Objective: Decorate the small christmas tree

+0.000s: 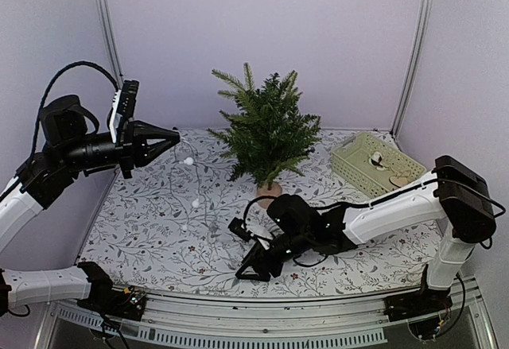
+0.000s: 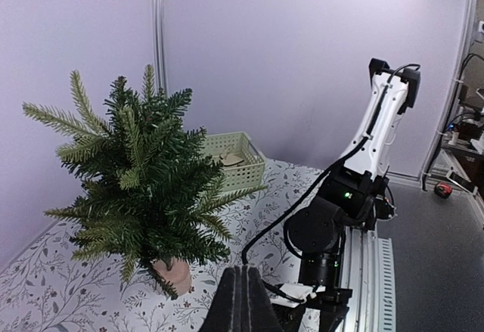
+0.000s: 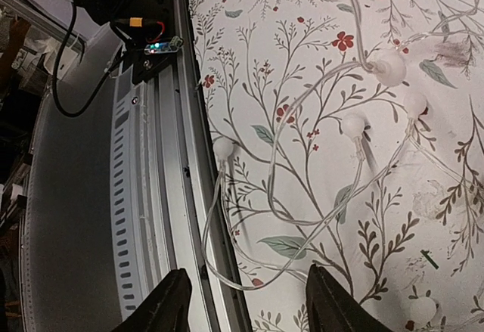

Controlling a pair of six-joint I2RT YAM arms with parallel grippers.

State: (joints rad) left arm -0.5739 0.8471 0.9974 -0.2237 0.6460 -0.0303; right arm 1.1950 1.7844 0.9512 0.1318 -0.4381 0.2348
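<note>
Your small christmas tree (image 1: 266,130) stands upright, dark green, tan-based; left gripper (image 1: 163,138) clenched, right gripper (image 3: 246,294) spread above the light string (image 3: 355,128).

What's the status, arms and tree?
Left gripper shut, apparently on clear string of white bulb lights, raised. Right gripper open over its loops. Small green fir tree upright, undecorated. Path to it clear.

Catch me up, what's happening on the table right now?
The left gripper is raised and shut, apparently pinching one end of the light string. The right gripper hovers open over the string's loops near the front edge of the table. The small christmas tree stands bare at the back.
</note>
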